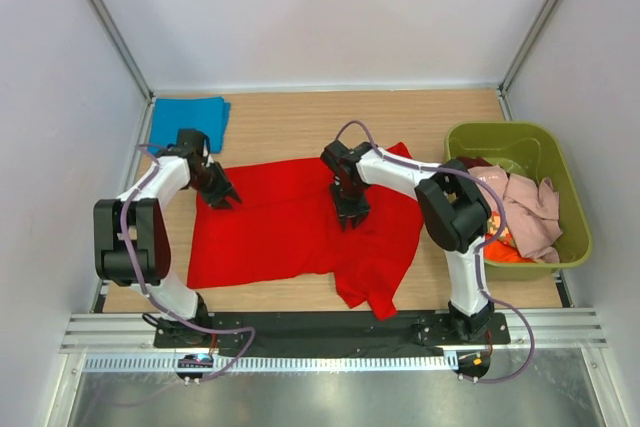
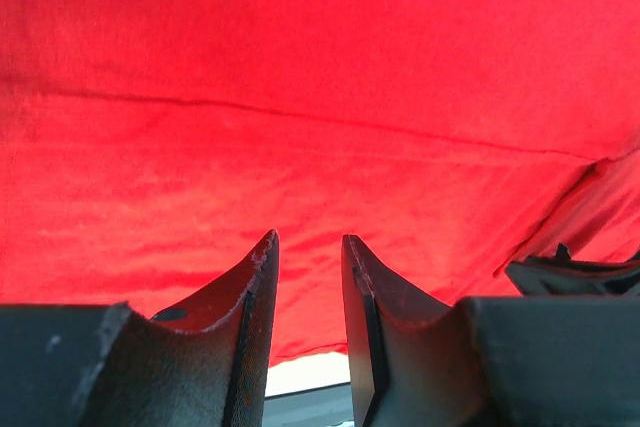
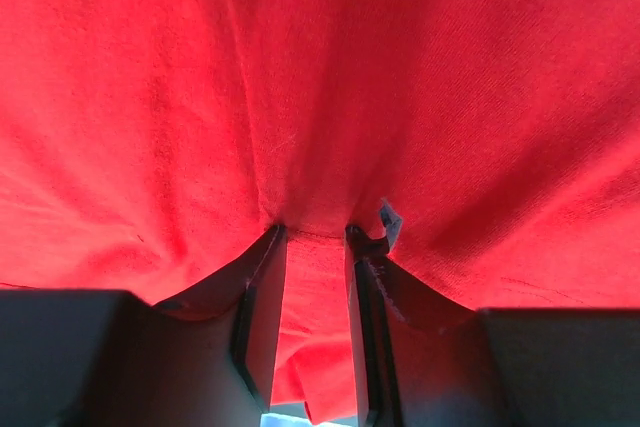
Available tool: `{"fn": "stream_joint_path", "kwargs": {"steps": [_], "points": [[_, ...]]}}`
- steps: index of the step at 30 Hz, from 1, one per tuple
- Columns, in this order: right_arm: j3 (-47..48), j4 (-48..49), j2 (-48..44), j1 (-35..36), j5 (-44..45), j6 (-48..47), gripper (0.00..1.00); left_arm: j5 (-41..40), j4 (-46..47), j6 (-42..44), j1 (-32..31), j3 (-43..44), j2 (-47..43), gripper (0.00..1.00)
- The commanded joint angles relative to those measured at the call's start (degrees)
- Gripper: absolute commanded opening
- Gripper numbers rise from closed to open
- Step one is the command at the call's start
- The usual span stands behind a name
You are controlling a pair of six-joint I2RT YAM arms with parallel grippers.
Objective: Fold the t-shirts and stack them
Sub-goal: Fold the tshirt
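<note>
A bright red t-shirt [image 1: 280,232] lies spread flat on the wooden table, one part hanging over the near edge. My left gripper [image 1: 222,197] hovers at its upper left edge. In the left wrist view the left gripper [image 2: 305,239] stands open over the red t-shirt [image 2: 300,67], with nothing pinched. My right gripper [image 1: 351,215] points down on the shirt's middle. In the right wrist view the right gripper [image 3: 315,230] presses into the red t-shirt [image 3: 300,67]. A loose ridge of cloth lies between its parted fingers, and a small label [image 3: 389,219] sits by the right tip. A folded blue t-shirt [image 1: 188,122] lies at the back left.
An olive-green bin [image 1: 500,128] stands at the right. It holds a crumpled pale pink shirt [image 1: 530,207] and an orange one [image 1: 505,247]. White walls and metal posts close in the table on three sides.
</note>
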Motion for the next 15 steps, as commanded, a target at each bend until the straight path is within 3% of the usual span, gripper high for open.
{"fn": "stream_joint_path", "kwargs": {"steps": [1, 9, 15], "points": [[2.2, 0.1, 0.1, 0.8, 1.6, -0.1, 0.36, 1.0, -0.7, -0.4, -0.1, -1.7, -4.1, 0.33], [1.5, 0.4, -1.0, 2.1, 1.8, 0.7, 0.33, 0.6, -1.2, -0.1, -0.1, -3.2, -5.8, 0.33], [3.7, -2.6, -3.5, 4.2, 6.1, 0.6, 0.38, 0.8, -1.2, -0.1, -0.1, -3.1, -5.8, 0.33]]}}
